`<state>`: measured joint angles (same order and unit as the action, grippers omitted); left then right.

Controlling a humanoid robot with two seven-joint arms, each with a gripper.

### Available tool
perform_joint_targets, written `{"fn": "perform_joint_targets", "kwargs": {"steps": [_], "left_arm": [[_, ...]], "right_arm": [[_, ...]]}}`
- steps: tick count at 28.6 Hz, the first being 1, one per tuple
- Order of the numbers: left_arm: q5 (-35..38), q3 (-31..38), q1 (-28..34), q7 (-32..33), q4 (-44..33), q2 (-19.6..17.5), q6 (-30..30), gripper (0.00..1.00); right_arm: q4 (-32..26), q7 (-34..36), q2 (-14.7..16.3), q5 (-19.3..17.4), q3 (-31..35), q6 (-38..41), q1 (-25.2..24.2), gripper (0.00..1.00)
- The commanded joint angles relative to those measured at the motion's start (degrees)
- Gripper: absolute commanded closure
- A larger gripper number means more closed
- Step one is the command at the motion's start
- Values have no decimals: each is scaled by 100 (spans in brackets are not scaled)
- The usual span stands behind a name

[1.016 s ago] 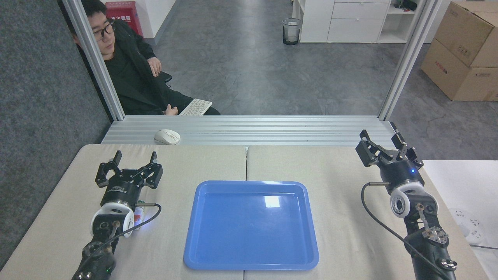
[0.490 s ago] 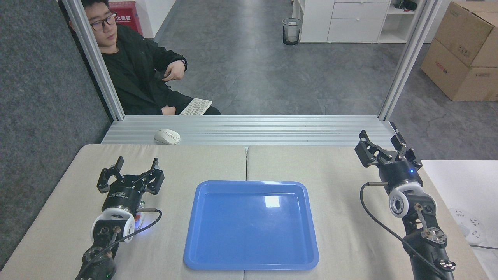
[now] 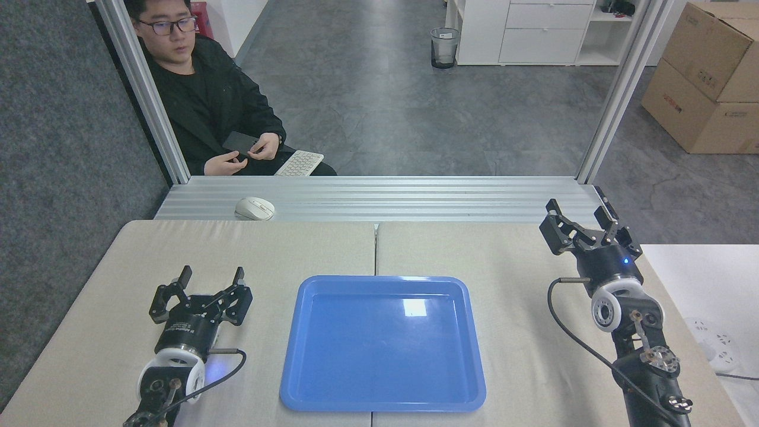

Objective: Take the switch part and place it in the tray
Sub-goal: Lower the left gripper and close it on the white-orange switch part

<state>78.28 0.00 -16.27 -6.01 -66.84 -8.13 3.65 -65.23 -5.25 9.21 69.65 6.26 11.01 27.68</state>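
Both my grippers hang spread and empty over the beige table [image 3: 504, 255]: left gripper [image 3: 211, 277] beside the blue tray [image 3: 296, 367], right gripper [image 3: 581, 212] near the far right edge. I cannot see the switch part. Beyond lie a white mouse [image 3: 255, 208], a seated person [image 3: 207, 107], grey flooring, cardboard boxes [image 3: 705, 77].

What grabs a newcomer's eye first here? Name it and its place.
The glossy blue tray dominates, empty at the table's centre. Flanking it, the left claw and the right claw both hold open above the beige surface. A white computer mouse sits on the metal ledge behind.
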Motion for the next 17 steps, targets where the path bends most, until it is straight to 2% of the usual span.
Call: {"fn": "perform_joint_targets", "kwargs": {"steps": [1, 9, 17], "left_arm": [[-32, -149, 616, -14, -252, 13, -22, 0], [-76, -140, 423, -41, 548, -4, -49, 0], [-6, -167, 493, -32, 610, 31, -57, 0]], "right_arm": [[-8, 6, -16, -4, 7, -11, 0, 0], [1, 6, -16, -13, 7, -2, 0, 0], [1, 6, -16, -13, 15, -2, 0, 0]]}}
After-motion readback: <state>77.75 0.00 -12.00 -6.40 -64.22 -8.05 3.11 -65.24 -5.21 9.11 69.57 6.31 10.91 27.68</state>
